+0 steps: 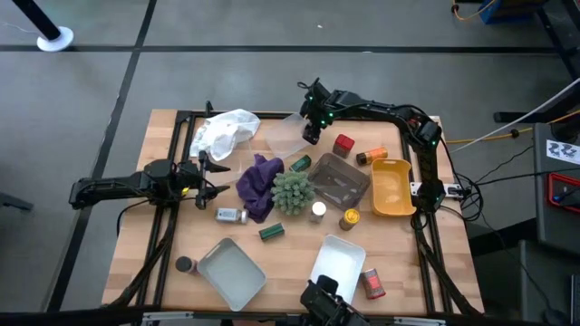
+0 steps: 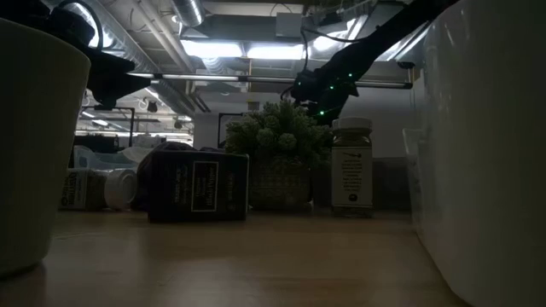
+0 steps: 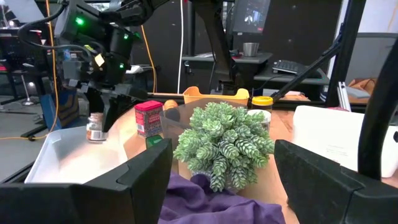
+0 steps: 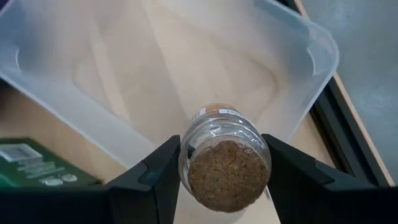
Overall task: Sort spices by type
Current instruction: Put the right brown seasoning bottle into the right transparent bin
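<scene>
Clear-glass, cork-brown-based spice jar (image 4: 224, 163) sits pinched in the right claw (image 4: 221, 171) over the translucent plastic tub (image 4: 298, 37). Lower it inside before releasing. Left claw (image 3: 221, 171) waits spread beside the tub.

Right gripper (image 1: 312, 132) reached far across the surface, fingers clamped on a jar (image 4: 222, 157), left gripper (image 1: 214, 178) raised at the left side, fingers spread

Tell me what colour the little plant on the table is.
Green; the plant shows best in the left wrist view.

Cap of the clamped spice jar (image 4: 224, 168) hidden; green tin (image 4: 37, 163) cropped, label perhaps illegible.
</scene>
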